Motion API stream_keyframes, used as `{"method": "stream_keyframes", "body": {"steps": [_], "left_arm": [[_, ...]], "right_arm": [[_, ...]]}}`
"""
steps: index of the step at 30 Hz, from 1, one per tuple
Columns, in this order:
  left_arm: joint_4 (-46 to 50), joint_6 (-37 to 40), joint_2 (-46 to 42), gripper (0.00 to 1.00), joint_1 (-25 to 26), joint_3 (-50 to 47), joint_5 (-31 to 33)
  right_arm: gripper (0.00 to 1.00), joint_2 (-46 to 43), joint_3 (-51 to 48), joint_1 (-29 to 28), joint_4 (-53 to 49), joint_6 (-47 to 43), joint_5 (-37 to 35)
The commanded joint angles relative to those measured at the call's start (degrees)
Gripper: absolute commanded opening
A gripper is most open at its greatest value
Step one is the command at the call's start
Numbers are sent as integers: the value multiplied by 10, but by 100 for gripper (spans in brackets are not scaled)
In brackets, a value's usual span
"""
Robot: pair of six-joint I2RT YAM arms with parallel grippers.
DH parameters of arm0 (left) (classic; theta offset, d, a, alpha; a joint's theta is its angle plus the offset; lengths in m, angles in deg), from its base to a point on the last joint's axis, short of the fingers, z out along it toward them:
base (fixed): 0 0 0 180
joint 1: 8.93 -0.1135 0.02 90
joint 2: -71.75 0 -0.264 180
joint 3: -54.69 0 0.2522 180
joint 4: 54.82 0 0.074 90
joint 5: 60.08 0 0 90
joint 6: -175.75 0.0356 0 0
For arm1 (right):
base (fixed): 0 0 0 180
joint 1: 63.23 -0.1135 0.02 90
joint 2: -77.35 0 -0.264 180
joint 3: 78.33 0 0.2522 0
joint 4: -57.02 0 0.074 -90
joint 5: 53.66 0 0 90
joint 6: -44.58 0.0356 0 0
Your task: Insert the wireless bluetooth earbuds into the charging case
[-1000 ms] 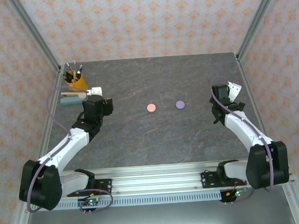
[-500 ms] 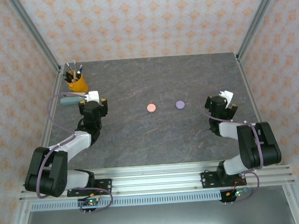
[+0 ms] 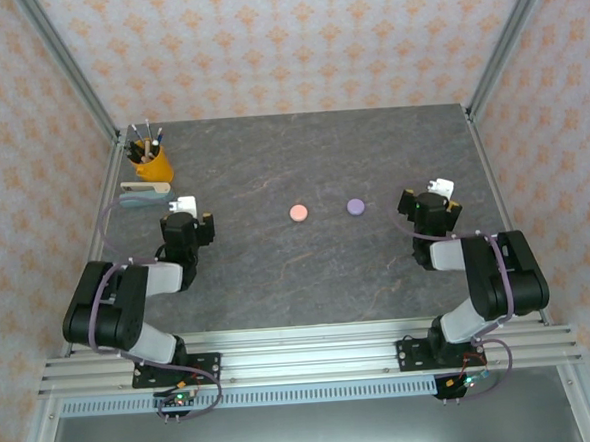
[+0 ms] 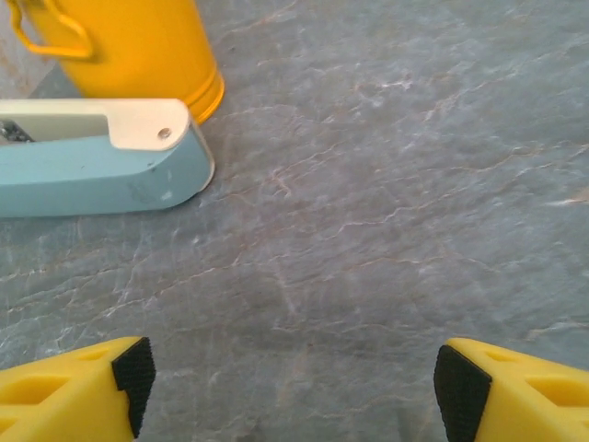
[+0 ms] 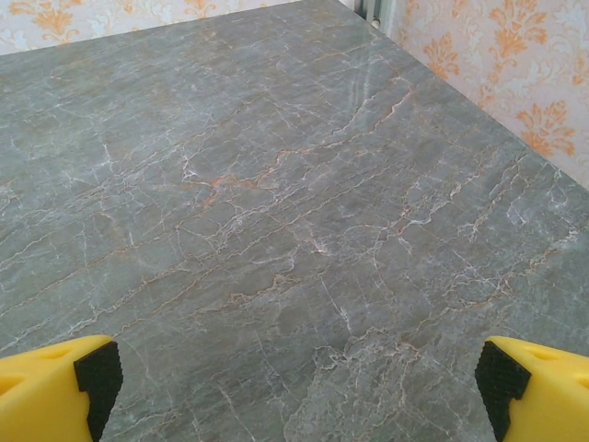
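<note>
The left claw (image 4: 293,378) stood spread wide near a pale blue stapler (image 4: 101,170), and the right claw (image 5: 294,368) gaped empty above the tabletop (image 5: 276,184).

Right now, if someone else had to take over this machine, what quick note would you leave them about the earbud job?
Grippers: the left gripper is open and empty, low over the table near the blue stapler and the yellow pen cup. The right gripper is open and empty over the table's right side.
Things: the pink case and the purple case lie mid-table, apart, apparently closed.
Done: cannot tell; the cases' insides are hidden.
Left: probably check the cases; both grippers are far from them.
</note>
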Motion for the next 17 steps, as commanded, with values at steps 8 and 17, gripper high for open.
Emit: {"method": "stream_keyframes", "body": {"steps": [8,17], "left_arm": [[-22,-24,-7,100,-18,22,-19],[-26,-23,-7,100,-17,20,-18]], "right_arm": [[99,-3,-2,4,27,-8,10],[100,-4,0,5,25,-10,21]]}}
